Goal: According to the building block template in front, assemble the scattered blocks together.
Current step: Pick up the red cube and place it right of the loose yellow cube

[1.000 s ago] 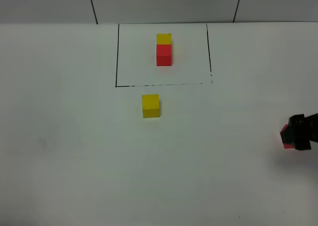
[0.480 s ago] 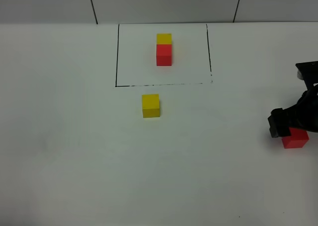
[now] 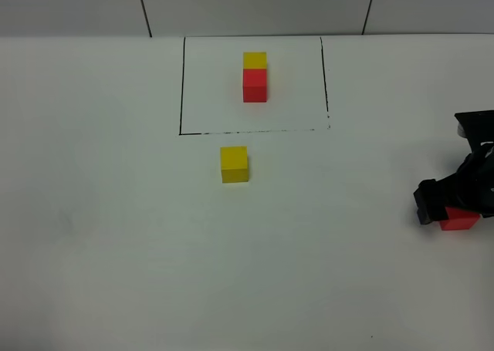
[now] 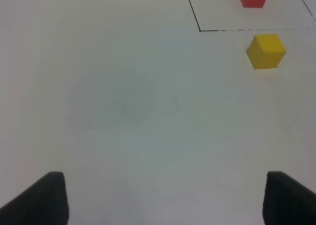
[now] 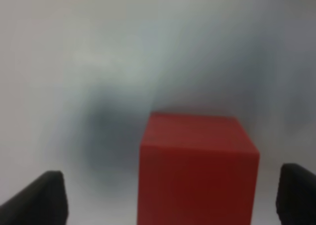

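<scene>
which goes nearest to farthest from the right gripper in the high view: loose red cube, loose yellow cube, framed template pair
1. loose red cube: far right, between the open jaws of the right gripper.
2. loose yellow cube: middle, just in front of the black outline.
3. framed template pair: inside the outline, farther back.

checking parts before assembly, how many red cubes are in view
2. The template red cube sits inside the black outline, touching a yellow cube; the loose red cube lies far right, under the right end effector.
</scene>
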You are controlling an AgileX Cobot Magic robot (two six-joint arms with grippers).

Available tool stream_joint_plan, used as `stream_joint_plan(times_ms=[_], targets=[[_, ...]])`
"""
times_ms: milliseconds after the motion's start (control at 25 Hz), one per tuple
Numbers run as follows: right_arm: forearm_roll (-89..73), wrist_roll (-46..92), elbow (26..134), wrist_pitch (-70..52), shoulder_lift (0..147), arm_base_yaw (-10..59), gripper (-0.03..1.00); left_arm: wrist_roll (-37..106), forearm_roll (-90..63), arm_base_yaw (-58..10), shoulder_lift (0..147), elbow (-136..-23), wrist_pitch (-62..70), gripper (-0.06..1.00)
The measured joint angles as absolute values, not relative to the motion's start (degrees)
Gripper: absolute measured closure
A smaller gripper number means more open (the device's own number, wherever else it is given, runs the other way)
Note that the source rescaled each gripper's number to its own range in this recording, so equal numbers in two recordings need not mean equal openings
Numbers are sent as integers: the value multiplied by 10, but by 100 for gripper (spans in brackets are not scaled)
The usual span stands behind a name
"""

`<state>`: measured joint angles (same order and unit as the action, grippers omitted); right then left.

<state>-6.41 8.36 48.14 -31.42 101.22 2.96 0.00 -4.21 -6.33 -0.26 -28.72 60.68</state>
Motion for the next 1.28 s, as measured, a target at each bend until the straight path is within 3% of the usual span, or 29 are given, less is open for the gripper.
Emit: stream_joint_plan(times_ms=[80, 200, 320, 520, 800, 1000, 1280], targets=[[-66, 84, 481, -314, 1023, 30, 30, 0, -42, -63, -3, -287, 607, 23], [-67, 84, 481, -314, 1032, 30, 52, 0, -42, -63, -3, -287, 607, 23], [-67, 84, 482, -316, 1031, 30, 97, 0, -42, -63, -3, -287, 607, 23], [-43, 106, 512, -383, 1019, 49, 95, 0, -42, -63, -3, -287, 607, 24], [-9, 308, 660, -465, 1023, 225, 95, 0, -42, -63, -3, -287, 607, 24], [0, 411, 800, -531, 1103, 310, 95, 0, -42, -63, -3, -287, 607, 24], [48, 465, 941, -613, 1225, 361, 95, 0, -42, -63, -3, -287, 607, 24]])
